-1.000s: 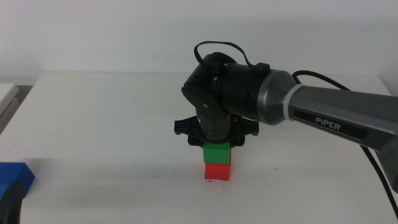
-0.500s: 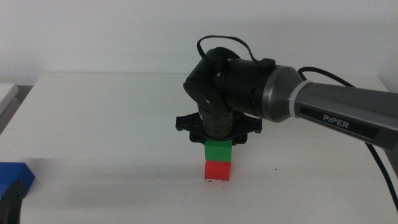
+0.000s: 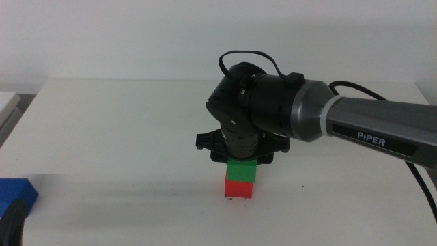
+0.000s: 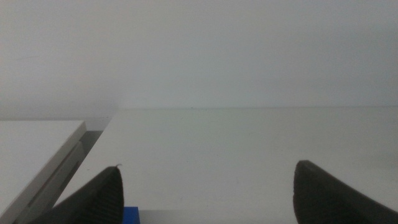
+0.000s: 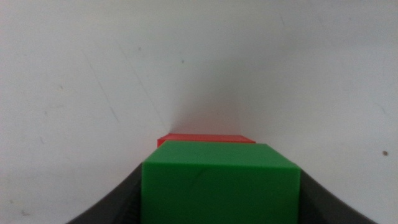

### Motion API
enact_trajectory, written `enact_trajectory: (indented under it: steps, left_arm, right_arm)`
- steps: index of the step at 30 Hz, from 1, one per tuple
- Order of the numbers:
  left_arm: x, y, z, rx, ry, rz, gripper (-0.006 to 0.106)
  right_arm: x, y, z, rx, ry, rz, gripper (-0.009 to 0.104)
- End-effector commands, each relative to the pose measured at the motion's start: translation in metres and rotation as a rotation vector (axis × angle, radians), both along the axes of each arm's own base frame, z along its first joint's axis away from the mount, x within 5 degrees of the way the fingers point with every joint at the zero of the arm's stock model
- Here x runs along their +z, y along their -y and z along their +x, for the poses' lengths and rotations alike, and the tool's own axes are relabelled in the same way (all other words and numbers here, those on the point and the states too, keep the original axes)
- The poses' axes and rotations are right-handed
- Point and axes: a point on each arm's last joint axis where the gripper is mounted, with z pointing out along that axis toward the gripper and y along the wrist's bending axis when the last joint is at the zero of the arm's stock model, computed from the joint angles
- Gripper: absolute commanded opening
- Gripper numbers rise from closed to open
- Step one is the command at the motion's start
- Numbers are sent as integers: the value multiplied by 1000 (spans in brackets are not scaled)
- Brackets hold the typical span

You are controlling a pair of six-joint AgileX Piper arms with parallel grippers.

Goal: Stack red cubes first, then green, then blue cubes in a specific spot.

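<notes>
While the green cube (image 3: 242, 171) sits slightly off square atop the red cube (image 3: 240, 189) mid-counter, right gripper (image 3: 240, 158) fingers grip it, sunk slightly vs. a sec ago; left gripper (image 4: 205, 196) open, waiting nr blue cube (image 3: 16, 191).

Green cube (image 3: 242, 171) sits slightly off-centre atop red cube (image 3: 240, 189); blue cube (image 3: 15, 193) apparently far left.

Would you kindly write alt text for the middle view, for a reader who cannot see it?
The right tool reaches in from the right and holds a green cube on top of a red cube on a white table. A blue cube sits at the left edge by the waiting left tool.
</notes>
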Motion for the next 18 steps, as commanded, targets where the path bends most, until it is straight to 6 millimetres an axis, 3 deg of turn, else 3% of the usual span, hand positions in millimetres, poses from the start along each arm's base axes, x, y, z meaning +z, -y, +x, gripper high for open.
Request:
enact_trajectory:
  steps: [1,10,11,15,18]
  left_arm:
    - [1,0,0,-2,16,-9,92]
    - [1,0,0,-2,16,-9,92]
    - [1,0,0,-2,16,-9,92]
    - [1,0,0,-2,16,-9,92]
    - [1,0,0,-2,16,-9,92]
  right_arm:
    - [0,1,-1,6,13,8,10]
    - [0,0,0,11,21,19,10]
    - [0,0,0,10,19,16,64]
    - [1,1,0,15,32,7,93]
    - [29,2,-12,41,79,-1,93]
